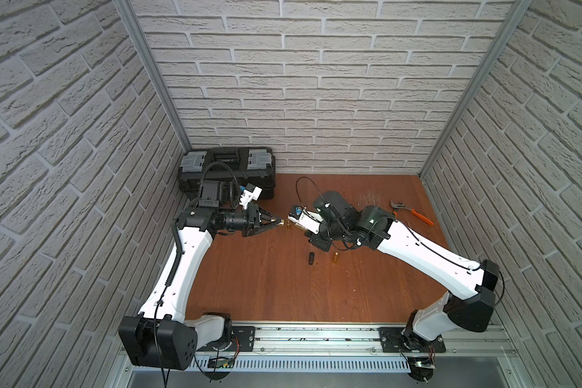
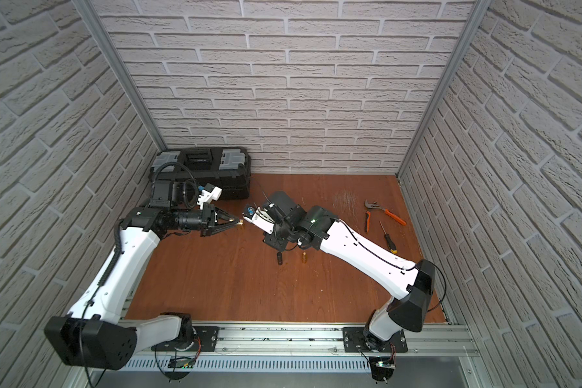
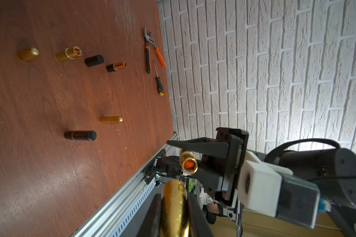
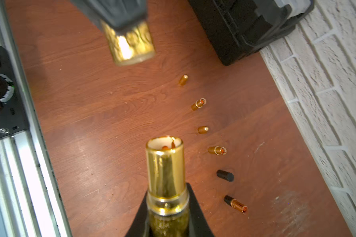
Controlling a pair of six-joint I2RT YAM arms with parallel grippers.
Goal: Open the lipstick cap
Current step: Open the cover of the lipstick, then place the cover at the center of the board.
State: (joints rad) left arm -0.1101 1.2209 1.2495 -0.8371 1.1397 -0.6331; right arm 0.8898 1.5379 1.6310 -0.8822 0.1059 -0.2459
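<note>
The glossy gold cylindrical lipstick cap [image 4: 132, 45] is clamped between the narrowly set fingers of the left gripper [image 3: 174, 197]. The gold lipstick body [image 4: 165, 174], with its open inner tube exposed, is clamped in the same way by the right gripper [image 4: 167, 197]. The cap is off the body. The two parts are held end to end with a clear gap between them, above the brown wooden tabletop [image 1: 266, 285] and in front of the black plastic toolbox [image 1: 229, 168]. A row of further lipsticks and loose caps [image 4: 217, 150], gold and black, is laid on the tabletop. Orange-handled pliers [image 1: 414, 213] are located near the wall on the right arm's side.
</note>
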